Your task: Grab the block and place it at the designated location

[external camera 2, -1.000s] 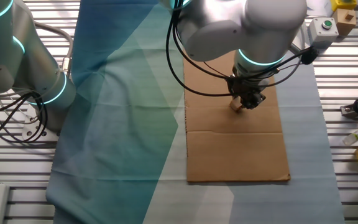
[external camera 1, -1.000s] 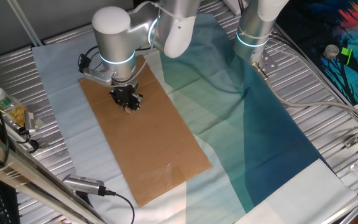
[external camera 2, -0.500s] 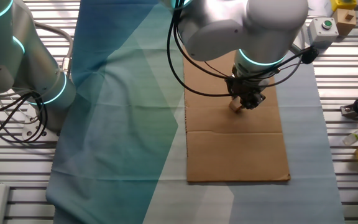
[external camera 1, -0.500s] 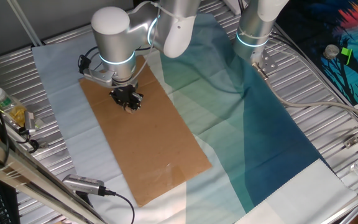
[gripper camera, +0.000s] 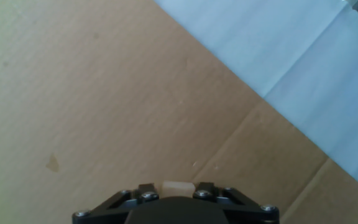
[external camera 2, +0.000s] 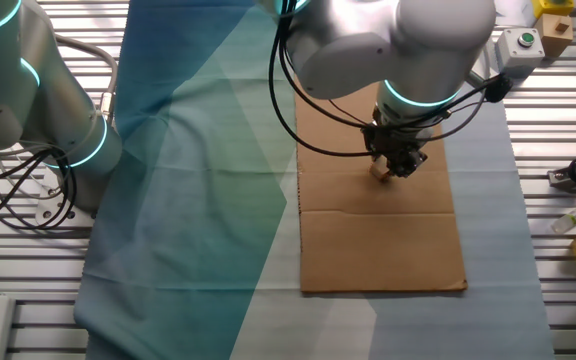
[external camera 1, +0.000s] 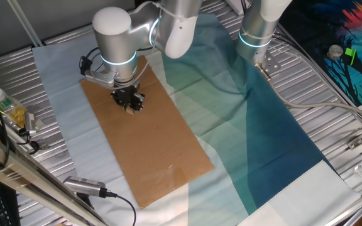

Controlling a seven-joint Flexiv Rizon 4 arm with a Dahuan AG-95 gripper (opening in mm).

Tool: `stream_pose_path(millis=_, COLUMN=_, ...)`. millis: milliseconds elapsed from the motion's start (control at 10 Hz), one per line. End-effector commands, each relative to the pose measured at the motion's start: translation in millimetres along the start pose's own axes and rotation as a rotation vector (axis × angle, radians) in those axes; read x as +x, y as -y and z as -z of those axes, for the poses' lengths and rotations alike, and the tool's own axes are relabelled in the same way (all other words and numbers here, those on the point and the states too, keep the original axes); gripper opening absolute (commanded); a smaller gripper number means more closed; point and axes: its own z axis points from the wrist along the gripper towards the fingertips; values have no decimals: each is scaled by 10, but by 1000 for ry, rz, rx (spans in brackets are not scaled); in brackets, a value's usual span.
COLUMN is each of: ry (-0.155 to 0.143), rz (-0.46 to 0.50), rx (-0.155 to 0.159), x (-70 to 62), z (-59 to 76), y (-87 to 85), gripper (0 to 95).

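Gripper (external camera 2: 396, 170) is down low over the cardboard sheet (external camera 2: 388, 250), fingers clamped on the little tan wooden block (gripper camera: 178, 186). Block sits pinched between them near the sheet's far end, by the crease.

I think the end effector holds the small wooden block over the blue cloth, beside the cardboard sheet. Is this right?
Not quite. The end effector does have the block between its fingers, but it is over the brown cardboard sheet, not over the blue cloth. Both fixed views show this, and the hand view shows cardboard just beyond the block.
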Motion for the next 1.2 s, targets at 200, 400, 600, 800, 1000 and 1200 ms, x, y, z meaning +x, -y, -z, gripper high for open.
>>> stream_pose_path(millis=200, ry=5, rz=3, rx=0, x=6, z=12, y=6, gripper=760)
stream_pose_path(millis=400, ry=9, rz=8, rx=0, x=14, z=29, y=13, gripper=760)
stream_pose_path(millis=600, ry=11, rz=13, rx=1, x=33, z=63, y=21, gripper=760)
stream_pose_path(millis=800, ry=16, rz=16, rx=-4, x=50, z=128, y=26, gripper=760)
stream_pose_path(millis=1000, ry=23, rz=19, rx=-8, x=58, z=255, y=23, gripper=760)
stream_pose_path(millis=1200, ry=26, rz=6, rx=-13, x=63, z=470, y=3, gripper=570)
